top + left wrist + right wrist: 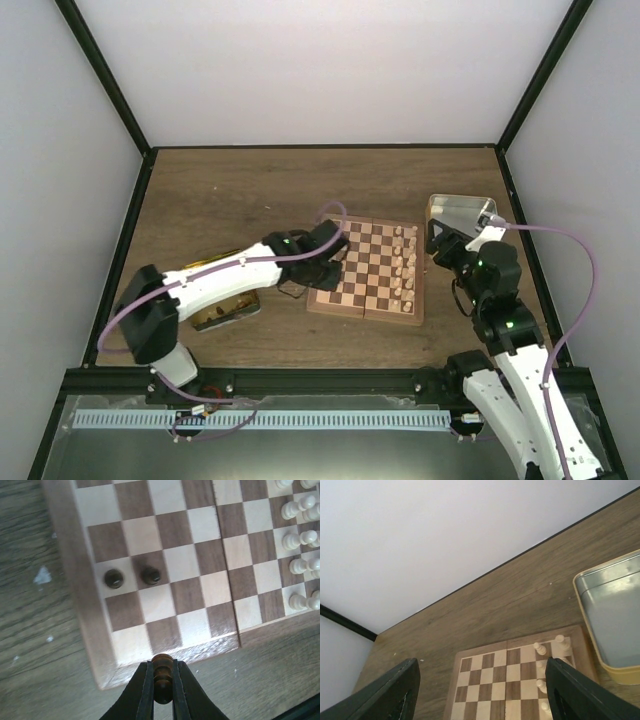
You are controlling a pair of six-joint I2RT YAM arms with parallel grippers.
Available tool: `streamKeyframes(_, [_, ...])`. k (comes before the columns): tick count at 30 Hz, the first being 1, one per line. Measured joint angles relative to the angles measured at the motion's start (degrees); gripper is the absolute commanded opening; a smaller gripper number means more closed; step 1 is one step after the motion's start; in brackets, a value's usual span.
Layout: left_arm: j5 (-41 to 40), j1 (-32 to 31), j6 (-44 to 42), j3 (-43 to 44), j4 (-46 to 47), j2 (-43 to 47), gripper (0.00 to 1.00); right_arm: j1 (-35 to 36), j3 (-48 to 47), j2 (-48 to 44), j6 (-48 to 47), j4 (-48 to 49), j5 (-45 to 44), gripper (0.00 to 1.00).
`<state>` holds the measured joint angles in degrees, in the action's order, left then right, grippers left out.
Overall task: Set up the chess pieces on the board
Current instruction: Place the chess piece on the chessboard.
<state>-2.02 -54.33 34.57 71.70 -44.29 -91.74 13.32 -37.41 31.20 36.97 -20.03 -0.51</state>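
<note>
The left gripper (162,680) is clamped on a dark piece (162,662) just off the board (165,530); its arm (215,275) half hides a gold tin (228,312). The right gripper (480,690) hangs spread and empty above the wooden table (230,190), white walls (300,60) around.

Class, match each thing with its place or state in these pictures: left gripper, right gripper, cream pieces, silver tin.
Things:
1. left gripper
2. right gripper
3. cream pieces
4. silver tin

Places or states:
A. on the table, off the board, by its right side
B. open, holding nothing
C. shut on a dark piece
D. standing along the board's right side

Pairs: 1-C, 2-B, 3-D, 4-A
</note>
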Motion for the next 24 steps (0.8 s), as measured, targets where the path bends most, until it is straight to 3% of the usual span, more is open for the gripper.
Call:
streamKeyframes(11, [-5.86,-4.39,1.27,13.35,-4.0,-18.49,0.05,0.0,0.28,-1.7,-1.64,-1.66,-4.04,0.71])
streamKeyframes(24, [-9.46,-4.2,1.42,14.08,-6.1,-19.98,0.07,0.0,1.16,-0.02,-3.19,-1.36,-4.04,0.71])
